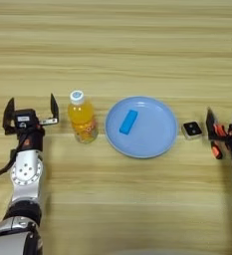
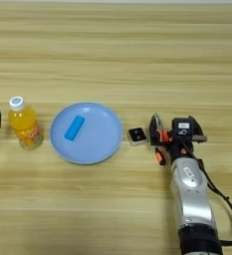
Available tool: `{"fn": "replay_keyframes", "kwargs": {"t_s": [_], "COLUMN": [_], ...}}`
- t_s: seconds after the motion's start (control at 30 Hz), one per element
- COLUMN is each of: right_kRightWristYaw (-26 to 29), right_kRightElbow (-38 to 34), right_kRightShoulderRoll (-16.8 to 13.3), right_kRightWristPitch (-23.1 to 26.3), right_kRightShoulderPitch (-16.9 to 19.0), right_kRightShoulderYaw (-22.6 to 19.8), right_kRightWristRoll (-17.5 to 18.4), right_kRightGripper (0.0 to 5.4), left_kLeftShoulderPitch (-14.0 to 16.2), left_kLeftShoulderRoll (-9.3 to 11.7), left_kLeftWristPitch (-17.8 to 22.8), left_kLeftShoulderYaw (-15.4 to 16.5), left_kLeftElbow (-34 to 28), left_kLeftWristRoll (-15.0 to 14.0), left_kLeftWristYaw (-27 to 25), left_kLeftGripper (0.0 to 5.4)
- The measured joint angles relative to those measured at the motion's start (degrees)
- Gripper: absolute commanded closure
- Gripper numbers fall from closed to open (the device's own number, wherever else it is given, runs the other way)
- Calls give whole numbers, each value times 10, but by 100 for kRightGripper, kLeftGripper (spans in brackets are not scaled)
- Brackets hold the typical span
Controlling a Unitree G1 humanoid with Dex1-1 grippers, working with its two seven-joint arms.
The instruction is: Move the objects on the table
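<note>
A small clear bottle of orange drink (image 1: 81, 117) with a white cap stands upright on the table (image 1: 112, 55), left of centre. My left gripper (image 1: 31, 105) stands open just left of the bottle; its right finger is close beside the bottle, apart from it. A tiny black cube (image 2: 136, 135) with two white dots lies right of the blue plate. Further right, my right gripper (image 2: 174, 122) is open over the orange-handled pliers (image 2: 159, 156). The pliers lie between its spread fingers, close against the left one, and are partly hidden by the gripper.
A round blue plate (image 1: 160, 144) sits at the middle of the table with a small blue block (image 1: 128, 121) lying on it. Bottle, plate, cube and pliers form one row across the table. Bare wood stretches behind and in front of the row.
</note>
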Motion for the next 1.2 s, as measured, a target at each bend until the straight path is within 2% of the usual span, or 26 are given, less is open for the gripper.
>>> {"fn": "replay_keyframes", "kwargs": {"t_s": [0.17, 0.3, 0.43, 0.57, 0.87, 0.97, 1.2], "right_kRightWristYaw": [0, 0, 0, -2, -3, -3, -3], "right_kRightElbow": [16, 21, 22, 21, 21, 21, 21], "right_kRightShoulderRoll": [1, 1, 2, 2, 5, 7, 8], "right_kRightWristPitch": [-9, -9, -10, -9, -9, -9, -9], "right_kRightShoulderPitch": [-5, -8, -8, -8, -8, -8, -8], "right_kRightShoulderYaw": [5, 7, 9, 8, 9, 9, 9], "right_kRightWristRoll": [0, -1, -2, -2, -1, -1, -2], "right_kRightGripper": [2, 2, 2, 2, 2, 2, 2], "left_kLeftShoulderPitch": [18, 37, 52, 68, 85, 90, 94], "left_kLeftShoulderRoll": [0, -1, -7, -13, -24, -24, -28], "left_kLeftWristPitch": [-1, 17, 60, 91, 157, 166, 170], "left_kLeftShoulderYaw": [7, 5, -6, -23, -71, -80, -88], "left_kLeftElbow": [-83, -178, -262, -306, -344, -358, -365], "left_kLeftWristRoll": [-2, -22, -48, -65, -65, -65, -65], "left_kLeftWristYaw": [8, -1, -29, -55, -119, -140, -151], "left_kLeftGripper": [0, 0, 0, 0, 0, 0, 0]}}
